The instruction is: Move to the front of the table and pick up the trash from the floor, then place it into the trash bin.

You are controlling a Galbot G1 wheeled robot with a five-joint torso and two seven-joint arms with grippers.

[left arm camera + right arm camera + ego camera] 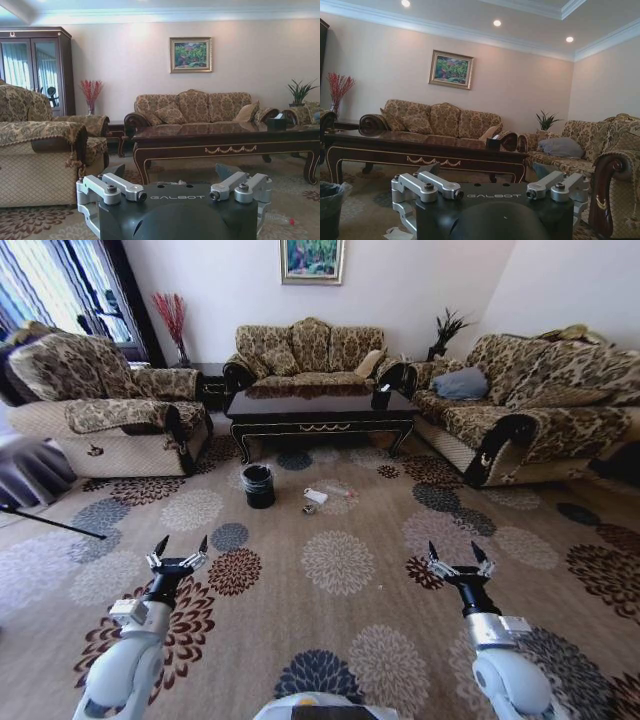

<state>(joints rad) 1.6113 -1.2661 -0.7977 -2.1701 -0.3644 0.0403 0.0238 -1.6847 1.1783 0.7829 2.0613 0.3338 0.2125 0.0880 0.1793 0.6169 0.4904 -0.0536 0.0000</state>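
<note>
On the patterned carpet, just in front of the long dark coffee table, we see the trash: a white paper piece (316,496), a clear plastic bottle (340,490) lying on its side beside it, and a little dark ball (309,509) near the paper on the side toward us. All three lie close together, a short way to the right of the trash bin (259,486), which stands upright with its clear liner open at the top.

We judge the paper to be very light and soft; it would crumple under the fingers, so a pinch across its raised middle should do. The bottle looks empty, light and smooth, likely to roll or slip and to dent if squeezed; we would take it across the body, square to its length. The ball is small and may roll away when touched, so the fingers should close from both sides low to the carpet. In the left wrist view the bottle (278,219) shows its red cap beside the gripper's body.

Beyond the trash stands the table (320,412), with sofas behind it and to either side.

Nearest us, both arms are held forward over the carpet, well short of the trash. The left gripper (180,547) has its fingers spread wide and holds nothing. The right gripper (459,554) is likewise spread apart and empty.
</note>
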